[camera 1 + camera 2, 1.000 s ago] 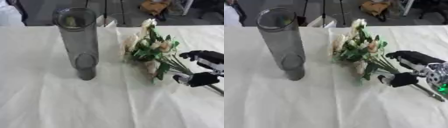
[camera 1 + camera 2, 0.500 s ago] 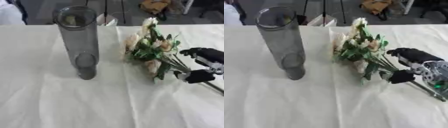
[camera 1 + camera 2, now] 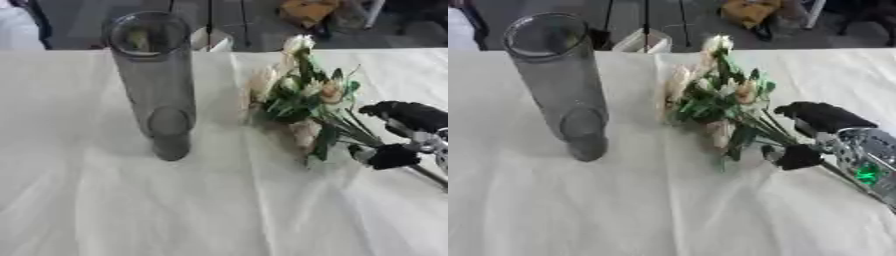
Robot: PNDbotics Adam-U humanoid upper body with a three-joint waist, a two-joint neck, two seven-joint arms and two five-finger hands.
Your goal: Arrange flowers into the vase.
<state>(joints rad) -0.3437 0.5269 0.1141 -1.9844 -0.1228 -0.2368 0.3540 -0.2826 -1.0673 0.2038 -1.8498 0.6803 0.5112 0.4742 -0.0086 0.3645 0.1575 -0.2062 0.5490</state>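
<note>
Looking through the left eye view first: right hand (image 3: 404, 134) enters from the right edge, black fingers (image 3: 411, 113) curved above and the thumb (image 3: 388, 156) below, set like a pincer around the stem end of the flowers (image 3: 302, 97). Stems run under the thumb; whether they are actually pinched cannot be told here. The bouquet lies flat on the white tablecloth (image 3: 201, 205), pale cream and peach blooms with green leaves fanning away from the fingertips toward the far side of the table. Tall grey transparent vase (image 3: 156, 85) stands upright well apart from the fingers, beyond the blooms on the side away from the hand, nothing visible inside it. No left hand in this view.

Right eye view: same hand shows more of itself, with a silver wrist section and a small green light behind the fingers. Upper fingers are held out beyond the green stems, thumb tip sits just over them, the stems passing under the thumb and clear of the upper fingers. Flower heads point away from the fingertips, up and toward the vase; the nearest bloom lies near the vase but apart from it. Cloth is creased in long folds running below the thumb and the vase base.
</note>
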